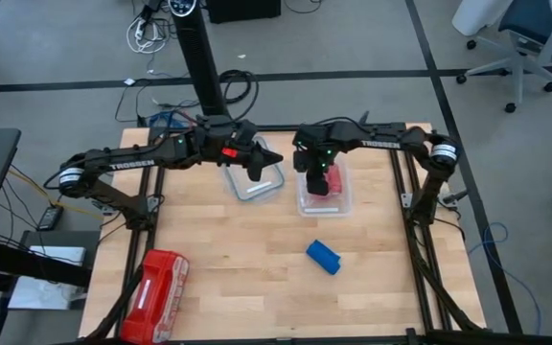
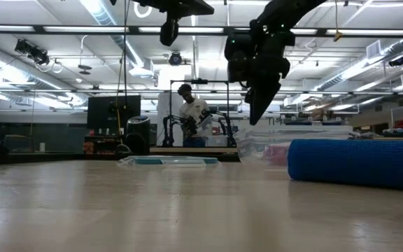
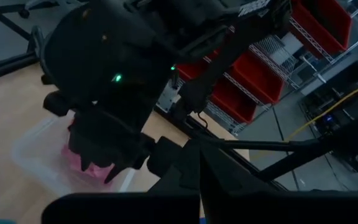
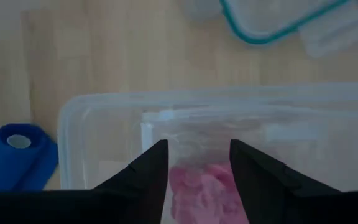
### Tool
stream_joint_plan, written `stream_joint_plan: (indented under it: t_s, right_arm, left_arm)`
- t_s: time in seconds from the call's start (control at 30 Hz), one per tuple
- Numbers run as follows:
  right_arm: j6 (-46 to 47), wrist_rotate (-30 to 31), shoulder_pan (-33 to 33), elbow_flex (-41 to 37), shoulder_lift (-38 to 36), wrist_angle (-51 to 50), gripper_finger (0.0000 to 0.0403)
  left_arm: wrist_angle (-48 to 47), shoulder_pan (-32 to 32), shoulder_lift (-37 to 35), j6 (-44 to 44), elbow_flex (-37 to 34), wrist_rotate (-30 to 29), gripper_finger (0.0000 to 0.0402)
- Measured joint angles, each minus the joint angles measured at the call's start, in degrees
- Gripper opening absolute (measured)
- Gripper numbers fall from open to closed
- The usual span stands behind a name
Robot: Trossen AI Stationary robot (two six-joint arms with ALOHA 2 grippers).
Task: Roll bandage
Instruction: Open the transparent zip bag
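- Two dark arms reach inward over the pale wooden table (image 1: 257,240) in the high view; the left gripper (image 1: 260,165) hangs above a clear lid with a teal rim (image 1: 254,182), at about 12 o'clock from the table's middle, its jaws clenched on nothing.
- Right gripper (image 1: 321,182) hovers over a clear plastic tub (image 1: 343,203), at roughly 1 o'clock, with pink-red rolls (image 4: 204,186) inside the tub.
- Only the right wrist view looks down between the two dark fingers (image 4: 148,171): they stand apart, released, with the pink rolls visible in the gap below and nothing grasped.
- That view also shows the rolled bright blue fabric bandage (image 4: 14,155) lying on the wood just outside the tub wall.
- From above, the bandage (image 1: 323,257) lies alone at about 5 o'clock, well apart from both grippers.
- At table level, the bandage (image 2: 355,162) looms large on the right.
- A red plastic-wrapped pack (image 1: 158,287) lies at 8 o'clock, seen only from above.
- Beyond the table, the low view shows a person (image 2: 191,112) standing.
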Motion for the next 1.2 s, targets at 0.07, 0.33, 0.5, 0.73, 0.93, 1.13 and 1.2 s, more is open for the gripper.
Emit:
stream_joint_plan:
  t_s: [0.07,0.33,0.5,0.73,0.93,1.13,1.2]
  right_arm:
    - [-1.46,0.06,0.21,0.00,1.01,0.03,0.0190]
    - [-6.42,4.48,1.39,-0.02,4.96,0.02,0.0224]
    - [-7.01,6.62,1.69,-0.04,8.00,-1.71,0.0217]
    - [-6.41,8.46,1.72,-0.06,10.96,-3.91,0.0181]
    - [-6.62,9.92,1.68,-0.07,10.69,-2.99,0.0106]
    - [-6.38,8.31,1.23,-0.07,10.62,-4.43,0.0009]
    - [-5.85,7.96,1.17,-0.07,10.22,-5.37,0.0010]
  left_arm:
    - [-0.20,0.00,0.00,0.02,0.00,0.21,0.0001]
    - [-1.16,0.00,0.00,0.68,0.00,2.30,0.0001]
    - [-1.42,0.00,0.00,0.78,0.00,3.95,0.0001]
    - [-1.78,0.00,0.00,0.80,0.00,4.95,0.0001]
    - [-1.85,0.00,0.00,0.80,0.00,5.52,0.0001]
    - [-1.82,0.00,0.00,0.80,0.00,5.52,0.0001]
    - [-1.82,0.00,0.00,0.80,0.00,5.54,0.0001]
